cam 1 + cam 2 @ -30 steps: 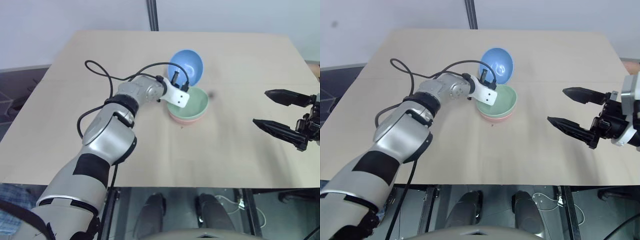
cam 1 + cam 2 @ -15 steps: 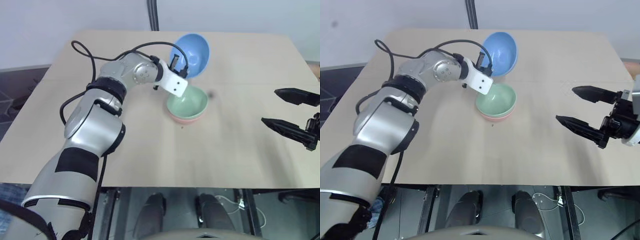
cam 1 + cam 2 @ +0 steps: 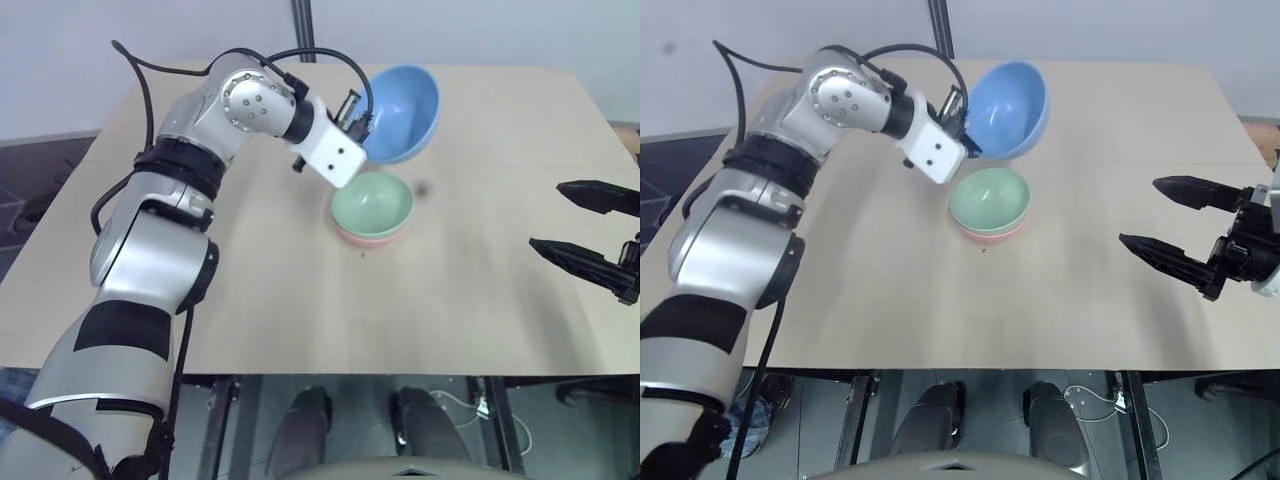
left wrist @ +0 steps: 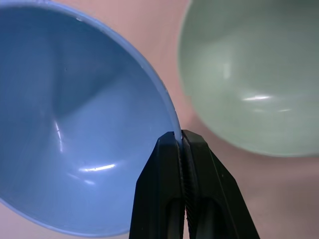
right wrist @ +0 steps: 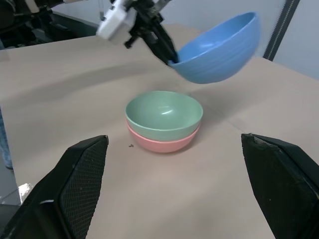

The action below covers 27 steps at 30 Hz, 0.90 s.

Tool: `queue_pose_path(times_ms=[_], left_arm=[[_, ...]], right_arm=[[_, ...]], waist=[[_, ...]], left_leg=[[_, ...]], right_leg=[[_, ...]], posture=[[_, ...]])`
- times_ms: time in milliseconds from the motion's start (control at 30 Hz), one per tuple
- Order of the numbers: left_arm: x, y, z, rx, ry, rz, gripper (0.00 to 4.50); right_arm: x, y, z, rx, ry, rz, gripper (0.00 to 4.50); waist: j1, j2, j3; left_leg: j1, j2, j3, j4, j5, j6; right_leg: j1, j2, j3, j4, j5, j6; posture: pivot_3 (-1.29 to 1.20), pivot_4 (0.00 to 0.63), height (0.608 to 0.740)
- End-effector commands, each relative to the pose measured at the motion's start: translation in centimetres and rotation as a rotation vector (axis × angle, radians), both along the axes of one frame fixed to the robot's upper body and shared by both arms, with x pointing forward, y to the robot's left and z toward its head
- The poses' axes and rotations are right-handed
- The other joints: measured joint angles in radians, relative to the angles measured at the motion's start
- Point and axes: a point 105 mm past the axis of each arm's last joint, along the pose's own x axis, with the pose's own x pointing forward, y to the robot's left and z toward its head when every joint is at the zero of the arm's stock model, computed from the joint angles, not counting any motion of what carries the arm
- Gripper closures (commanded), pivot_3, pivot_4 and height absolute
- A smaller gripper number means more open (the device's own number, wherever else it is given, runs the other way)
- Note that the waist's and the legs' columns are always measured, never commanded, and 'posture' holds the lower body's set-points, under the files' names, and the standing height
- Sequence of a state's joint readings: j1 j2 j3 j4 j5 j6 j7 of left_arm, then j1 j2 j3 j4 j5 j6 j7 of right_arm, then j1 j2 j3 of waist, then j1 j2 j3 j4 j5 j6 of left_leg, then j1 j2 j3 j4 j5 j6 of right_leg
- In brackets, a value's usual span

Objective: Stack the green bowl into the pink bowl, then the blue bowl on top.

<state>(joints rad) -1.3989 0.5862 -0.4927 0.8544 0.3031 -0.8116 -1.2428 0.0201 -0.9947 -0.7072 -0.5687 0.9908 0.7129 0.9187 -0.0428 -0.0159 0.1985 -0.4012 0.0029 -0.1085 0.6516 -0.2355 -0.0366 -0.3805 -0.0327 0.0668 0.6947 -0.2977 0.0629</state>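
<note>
So my left hand (image 4: 181,137) is pinched tight on the blue bowl (image 3: 402,100) by its thin rim, holding it tilted above and just behind the green bowl (image 3: 372,203), which sits nested in the pink bowl (image 3: 368,238). Looks like light, slick plastic, so the rim grip could slip. My right hand (image 3: 592,230) sits open off to the right, and nothing on the bench (image 3: 300,290) is in the way.

A light tan table (image 3: 250,290) with a plain, smooth top carries the scene. Near its middle the pink bowl (image 3: 368,237) stands upright straight on the wood — the one bowl touching the surface. A small dark speck (image 3: 363,254) lies just beside that bowl, and a faint dark smudge (image 3: 424,187) marks the left eye camera's lens.
</note>
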Motion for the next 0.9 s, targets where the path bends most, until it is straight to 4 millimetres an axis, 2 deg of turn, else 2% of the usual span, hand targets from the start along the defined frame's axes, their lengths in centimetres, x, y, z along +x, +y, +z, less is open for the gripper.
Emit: queue_pose_path(times_ms=[33, 200, 300, 400, 433, 467, 500, 533, 733, 900], left_arm=[[-2.0, 1.3, 0.3, 0.066, 0.049, -0.043, 4.47], [-3.9, 1.1, -0.2, 0.059, 0.150, -0.062, 4.47], [-4.2, 1.3, -0.5, 0.070, 0.176, -0.046, 4.47], [-3.9, 1.4, -0.4, 0.058, 0.175, -0.014, 3.56], [-3.7, 1.4, -0.3, 0.055, 0.166, -0.010, 3.10], [-3.5, 1.3, -0.2, 0.041, 0.147, -0.010, 2.46], [-3.2, 1.1, -0.1, 0.019, 0.136, -0.001, 2.17], [-3.0, 1.3, -0.2, 0.023, 0.134, 0.007, 1.66], [-3.0, 3.1, -1.0, -0.047, 0.207, 0.060, 1.66], [-4.2, 6.2, -2.2, -0.274, 0.432, 0.196, 1.66]], right_arm=[[-0.4, -0.2, 0.9, -0.010, -0.052, -0.003, 0.00], [-0.2, -0.2, 0.8, -0.008, -0.050, -0.004, 0.00], [-0.2, -0.1, 0.7, -0.006, -0.049, 0.000, 0.00], [-0.1, -0.2, 0.7, -0.005, -0.049, 0.002, 0.00], [-0.1, -0.2, 0.7, -0.005, -0.049, 0.002, 0.00], [-0.1, -0.2, 0.7, -0.006, -0.049, 0.003, 0.00], [-0.1, -0.1, 0.7, -0.006, -0.049, 0.004, 0.00], [-0.1, -0.1, 0.7, -0.006, -0.049, 0.004, 0.00], [-0.3, -0.3, 0.3, -0.012, -0.038, -0.006, 0.00], [-0.1, -1.1, -1.1, -0.054, 0.002, -0.045, 0.00]], waist=[[-0.002, 0.000, 0.000], [0.006, 0.000, 0.000], [0.004, 0.000, 0.000], [0.002, 0.000, 0.000], [0.002, 0.000, 0.000], [0.001, 0.000, 0.000], [0.000, 0.000, 0.000], [0.001, 0.000, 0.000], [-0.001, 0.000, 0.000], [-0.001, 0.000, 0.000]], left_leg=[[0.000, 0.000, 0.000, 0.000, 0.000, 0.000], [0.000, 0.000, -0.001, 0.001, 0.000, 0.000], [0.000, 0.000, -0.001, 0.002, 0.000, 0.000], [0.000, 0.000, -0.001, 0.002, 0.000, 0.000], [0.000, 0.000, -0.001, 0.002, 0.000, 0.000], [0.000, 0.000, -0.001, 0.002, 0.000, 0.000], [0.000, 0.000, -0.001, 0.002, 0.000, 0.000], [0.001, 0.000, 0.000, 0.002, 0.000, 0.000], [0.001, 0.001, 0.000, 0.001, 0.000, 0.000], [0.001, 0.001, 0.000, 0.001, 0.000, 0.000]], right_leg=[[0.000, 0.000, 0.000, 0.000, 0.000, 0.000], [0.000, 0.001, 0.000, 0.000, 0.000, 0.000], [0.001, 0.000, -0.001, 0.000, 0.000, 0.000], [0.001, 0.001, -0.001, 0.000, 0.000, 0.000], [0.001, 0.001, -0.001, 0.000, 0.000, 0.000], [0.001, 0.001, -0.001, 0.000, 0.000, 0.000], [0.001, 0.001, 0.000, 0.000, 0.000, 0.000], [0.001, 0.001, 0.000, 0.000, 0.000, 0.000], [0.001, 0.001, 0.000, 0.000, 0.000, 0.000], [0.001, 0.001, 0.000, 0.000, 0.000, 0.000]], posture=[[0.00, 0.150, 0.740], [0.00, 0.150, 0.740], [0.00, 0.150, 0.740], [0.00, 0.150, 0.740], [0.00, 0.150, 0.740], [0.00, 0.150, 0.740], [0.00, 0.150, 0.740], [0.00, 0.150, 0.740], [0.00, 0.150, 0.740], [0.00, 0.150, 0.740]])
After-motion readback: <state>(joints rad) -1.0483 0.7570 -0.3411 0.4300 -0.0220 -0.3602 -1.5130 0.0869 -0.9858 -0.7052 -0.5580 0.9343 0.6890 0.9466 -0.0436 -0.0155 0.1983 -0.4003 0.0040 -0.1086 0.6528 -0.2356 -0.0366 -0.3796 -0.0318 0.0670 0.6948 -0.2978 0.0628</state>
